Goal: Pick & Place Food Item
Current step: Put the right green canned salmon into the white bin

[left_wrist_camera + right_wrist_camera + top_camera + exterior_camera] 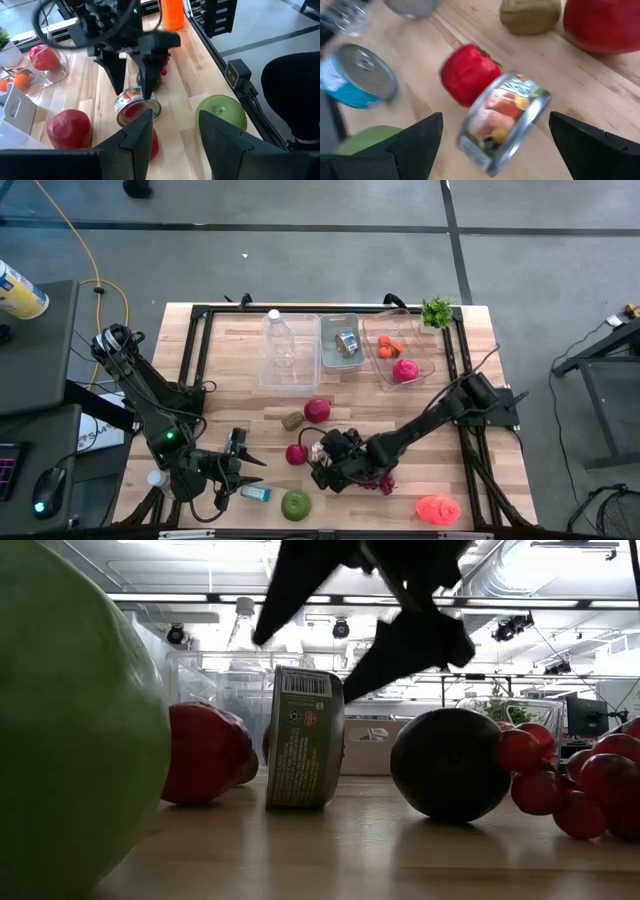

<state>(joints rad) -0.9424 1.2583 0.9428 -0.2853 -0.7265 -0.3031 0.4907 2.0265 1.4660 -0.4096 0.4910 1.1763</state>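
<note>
Right gripper (495, 135) hangs wide open, empty, straddling the tipped can (502, 122) on the bench (480, 470), lined up to grab. Left gripper (172, 132) waits near-left, part open, holding nothing.

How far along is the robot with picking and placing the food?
Already done, it seems: the bins at the table's far side hold a can, oranges and a red fruit. In hand: the right hand hovers open over the tin can lying on its side, not gripping yet. Left: grasp and place it; the green apple, grapes and other items remain out.
</note>
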